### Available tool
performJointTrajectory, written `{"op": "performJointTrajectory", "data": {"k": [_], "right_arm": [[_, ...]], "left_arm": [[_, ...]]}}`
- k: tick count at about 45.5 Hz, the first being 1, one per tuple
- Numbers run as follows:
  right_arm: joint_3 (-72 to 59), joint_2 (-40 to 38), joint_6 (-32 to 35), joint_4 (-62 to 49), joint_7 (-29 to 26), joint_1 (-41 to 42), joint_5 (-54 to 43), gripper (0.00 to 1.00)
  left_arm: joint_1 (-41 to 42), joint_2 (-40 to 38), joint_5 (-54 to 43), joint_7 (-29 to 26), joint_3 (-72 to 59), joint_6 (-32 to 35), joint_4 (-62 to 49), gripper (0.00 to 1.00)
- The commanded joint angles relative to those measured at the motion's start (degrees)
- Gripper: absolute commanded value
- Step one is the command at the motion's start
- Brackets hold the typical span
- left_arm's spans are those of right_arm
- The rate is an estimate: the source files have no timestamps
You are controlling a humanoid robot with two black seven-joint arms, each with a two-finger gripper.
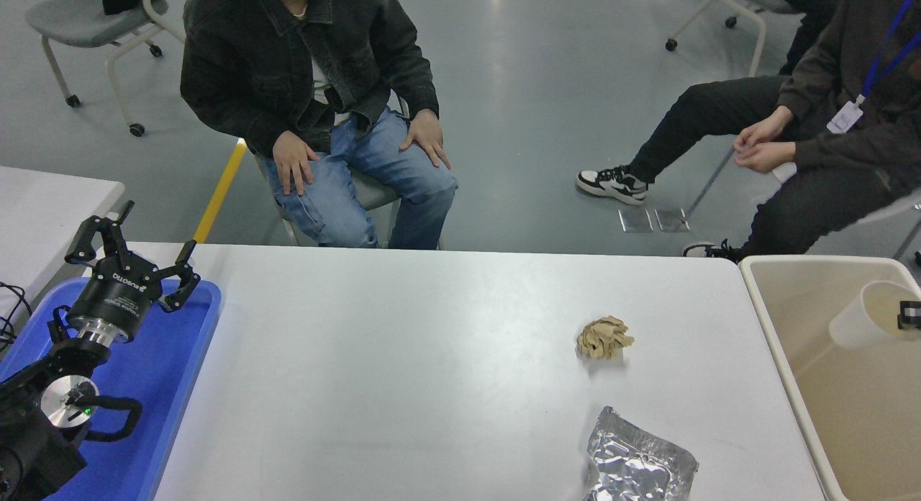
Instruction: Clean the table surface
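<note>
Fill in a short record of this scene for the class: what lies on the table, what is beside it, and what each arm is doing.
table: white, two bits of litter on it
litter: crumpled brown paper; crumpled foil at the near edge
bin: beige, at the table's right end
cup: white, tilted, over the bin
right tool: at the cup, barely in view
left tool: open, over the blue tray

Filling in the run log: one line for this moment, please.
right gripper: at cup over bin | left gripper: open, parked over tray | table surface: paper wad, foil
</note>
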Motion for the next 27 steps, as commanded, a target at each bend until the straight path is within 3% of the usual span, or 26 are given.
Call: {"op": "performJointTrajectory", "data": {"k": [1,15,27], "right_arm": [[-4.0,8.8,-5.1,-14.7,2.6,-5.0,0.5,0.00],[-7.3,18.6,-8.0,-30.8,3.4,-10.5,0.5,0.00],[-13.0,21.3,-9.2,-35.5,2.9,-12.5,5.4,0.00]], "left_arm": [[0.0,0.0,0.0,0.0,0.0,0.0,0.0,1.00],[0.0,0.0,0.0,0.0,0.0,0.0,0.0,1.00],[0.0,0.0,0.0,0.0,0.0,0.0,0.0,1.00]]}}
